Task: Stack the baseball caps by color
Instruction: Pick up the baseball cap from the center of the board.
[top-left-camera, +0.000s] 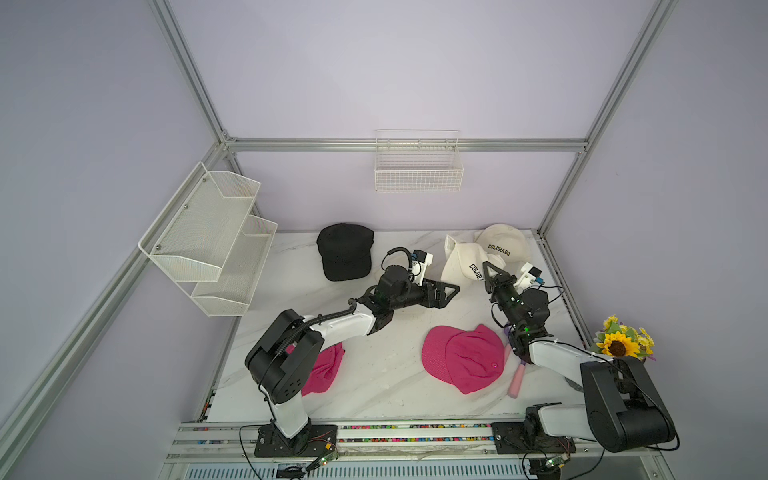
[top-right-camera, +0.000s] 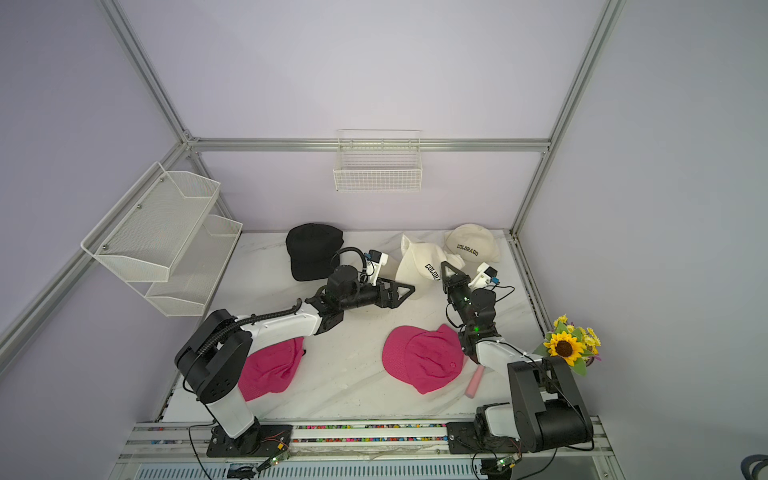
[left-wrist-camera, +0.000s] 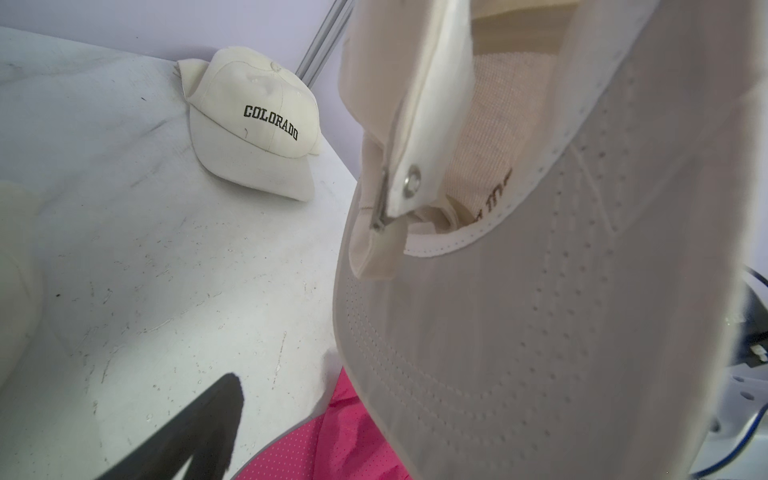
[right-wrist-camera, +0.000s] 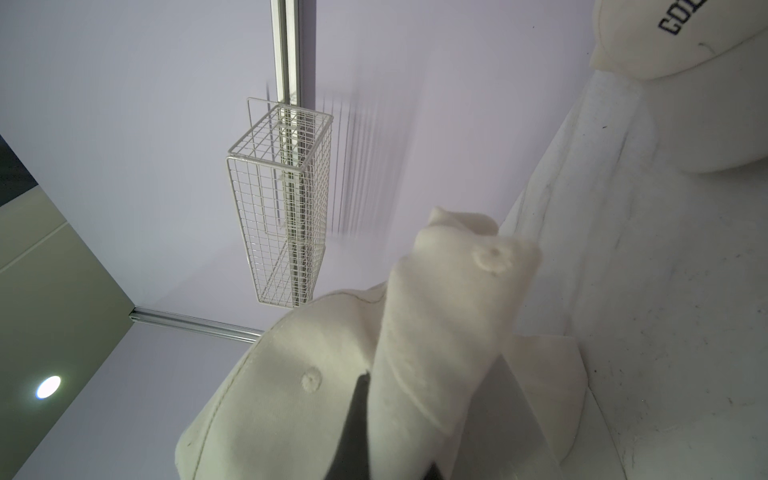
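Note:
My right gripper (top-left-camera: 487, 267) is shut on a fold of a cream "COLORADO" cap (top-left-camera: 465, 266) and holds it up off the table at the back right. In the right wrist view a black finger presses that cream fold (right-wrist-camera: 436, 332), and the held cap's own crown (right-wrist-camera: 291, 399) is right beside it. My left gripper (top-left-camera: 455, 291) stands open at the held cap's brim (left-wrist-camera: 540, 332); one of its black fingers (left-wrist-camera: 195, 436) shows, the other is hidden by the brim. A further cream cap (top-left-camera: 503, 245) lies behind. A black cap (top-left-camera: 345, 251) lies back left. Pink caps lie at the front (top-left-camera: 463, 359) and under my left arm (top-left-camera: 326, 370).
A white wire basket (top-left-camera: 417, 166) hangs on the back wall. A two-tier mesh shelf (top-left-camera: 212, 237) is fixed to the left wall. Sunflowers (top-left-camera: 621, 343) stand at the right edge. A pink cylinder (top-left-camera: 517, 380) lies beside the right arm on the marble table (top-left-camera: 374, 386).

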